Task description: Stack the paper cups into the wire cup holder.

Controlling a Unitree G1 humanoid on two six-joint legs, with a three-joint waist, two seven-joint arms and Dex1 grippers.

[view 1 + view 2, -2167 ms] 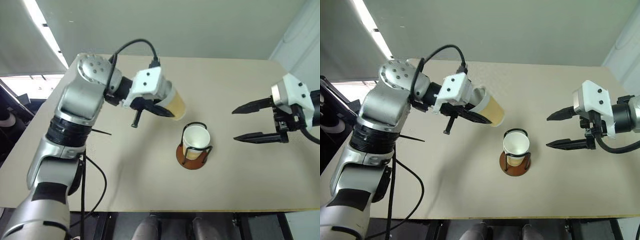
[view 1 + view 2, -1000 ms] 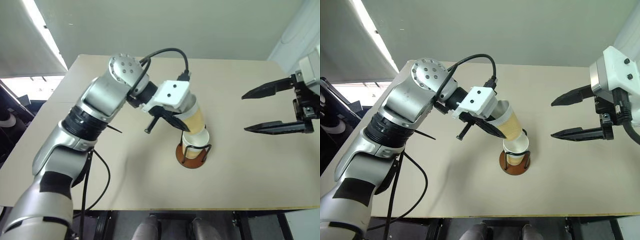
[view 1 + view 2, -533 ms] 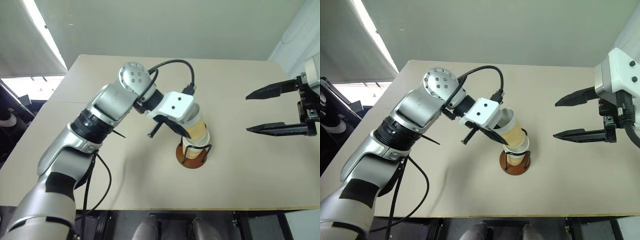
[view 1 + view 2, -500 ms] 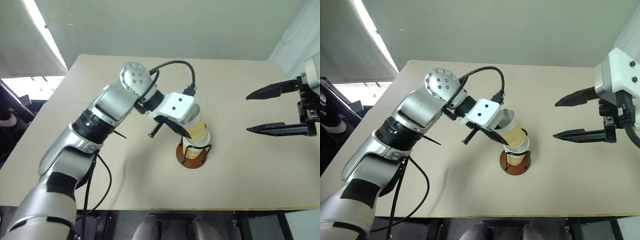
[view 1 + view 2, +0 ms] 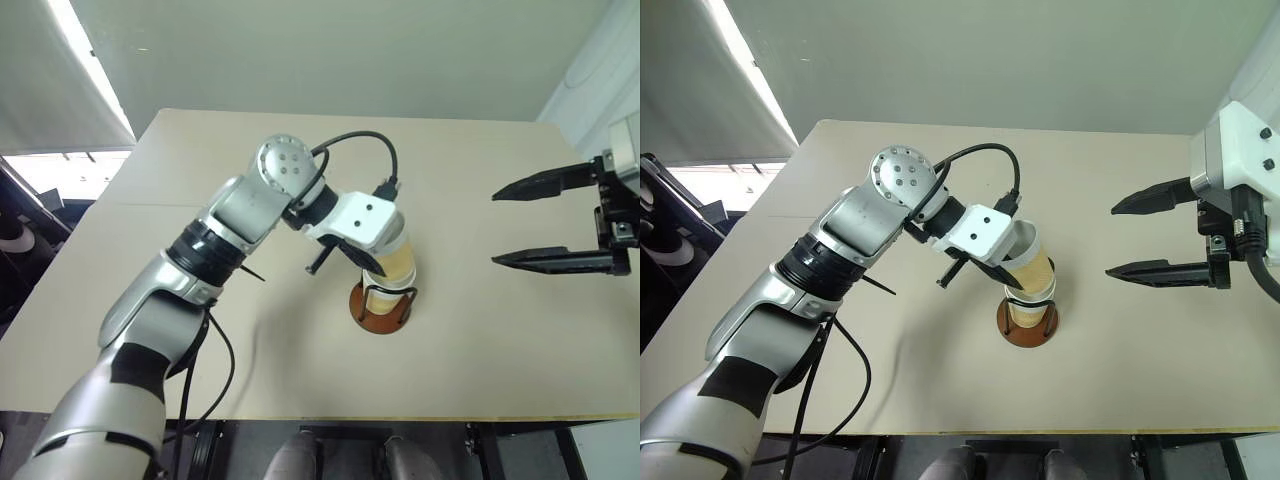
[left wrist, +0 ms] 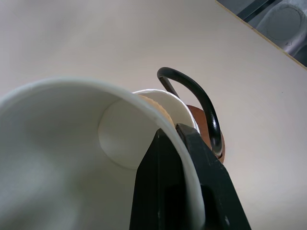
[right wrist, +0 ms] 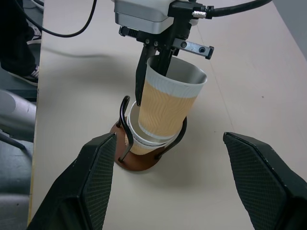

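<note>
Right wrist view gives the clearest look at the step: the left gripper (image 7: 152,72) pinches the wall of the upper cup (image 7: 169,103), one finger inside the rim and one outside, and the cup's bottom sits inside the lower cup (image 7: 139,139), which already stands in the holder (image 7: 139,163) near the middle of the table (image 5: 480,360). The upper cup looks tilted, leaning toward the arm, so it appears only partly nested.

To do this well, the left arm should probably bring the cup upright until its axis lines up with the lower cup, then press straight down between the wire loops (image 6: 192,96). Release seems best only once the cup is seated. The fingers should part just enough to free the wall, then lift straight up along the cup, so the inner finger does not drag the rim and tip the stack. A sideways pull could topple the light holder.

The right gripper (image 5: 550,225) hangs off to the right, well apart from the holder, fingers spread and empty. It need not help unless the holder shifts.
</note>
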